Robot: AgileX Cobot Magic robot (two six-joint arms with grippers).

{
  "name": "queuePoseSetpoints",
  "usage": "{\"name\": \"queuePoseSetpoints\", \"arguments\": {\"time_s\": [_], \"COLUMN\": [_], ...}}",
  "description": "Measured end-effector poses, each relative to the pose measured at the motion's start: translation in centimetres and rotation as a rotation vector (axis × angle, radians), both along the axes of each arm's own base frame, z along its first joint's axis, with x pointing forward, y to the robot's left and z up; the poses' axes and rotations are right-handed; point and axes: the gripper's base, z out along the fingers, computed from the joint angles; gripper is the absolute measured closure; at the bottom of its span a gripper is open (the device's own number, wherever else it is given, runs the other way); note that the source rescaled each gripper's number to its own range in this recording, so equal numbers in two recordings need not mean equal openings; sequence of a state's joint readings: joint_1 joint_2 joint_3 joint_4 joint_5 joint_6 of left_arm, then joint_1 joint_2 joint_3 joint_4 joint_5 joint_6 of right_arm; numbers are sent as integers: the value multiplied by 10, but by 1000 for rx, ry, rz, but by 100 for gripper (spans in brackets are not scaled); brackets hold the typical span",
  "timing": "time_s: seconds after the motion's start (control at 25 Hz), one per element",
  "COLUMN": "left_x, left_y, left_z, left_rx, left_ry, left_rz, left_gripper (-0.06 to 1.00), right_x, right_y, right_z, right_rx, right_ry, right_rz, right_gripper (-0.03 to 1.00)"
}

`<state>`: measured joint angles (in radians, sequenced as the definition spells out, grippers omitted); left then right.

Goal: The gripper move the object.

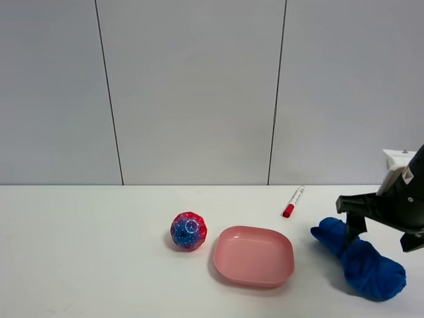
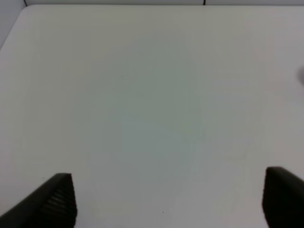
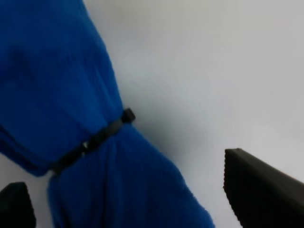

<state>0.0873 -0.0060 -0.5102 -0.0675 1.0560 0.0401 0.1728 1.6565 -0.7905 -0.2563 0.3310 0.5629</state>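
Observation:
A blue cloth bundle tied with a thin black band lies on the white table at the right. My right gripper hangs just above it, open, with the cloth between and beyond its fingers; it holds nothing. A red and blue ball sits left of a pink plate. A red-capped white marker lies behind the plate. My left gripper is open over bare table and does not show in the exterior view.
The white table ends at a grey panelled wall behind. The left wrist view shows only bare tabletop and its far edge.

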Motion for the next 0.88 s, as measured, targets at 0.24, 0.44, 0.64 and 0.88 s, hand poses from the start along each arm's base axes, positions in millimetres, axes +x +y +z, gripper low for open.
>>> {"name": "queuePoseSetpoints", "arguments": {"time_s": [0.24, 0.44, 0.64, 0.88], "left_x": [0, 0, 0, 0], "left_y": [0, 0, 0, 0], "left_z": [0, 0, 0, 0], "left_rx": [0, 0, 0, 0], "left_ry": [0, 0, 0, 0], "left_rz": [0, 0, 0, 0], "left_gripper": [-6, -6, -6, -6], "right_x": [-30, -78, -159, -223], "right_y": [-4, -10, -28, -49], "right_z": [84, 169, 235, 245], "right_rx": [-36, -89, -104, -165], "right_ry": [-200, -388, -576, -636], "right_rz": [135, 254, 229, 91], "right_gripper": [15, 15, 15, 15]}}
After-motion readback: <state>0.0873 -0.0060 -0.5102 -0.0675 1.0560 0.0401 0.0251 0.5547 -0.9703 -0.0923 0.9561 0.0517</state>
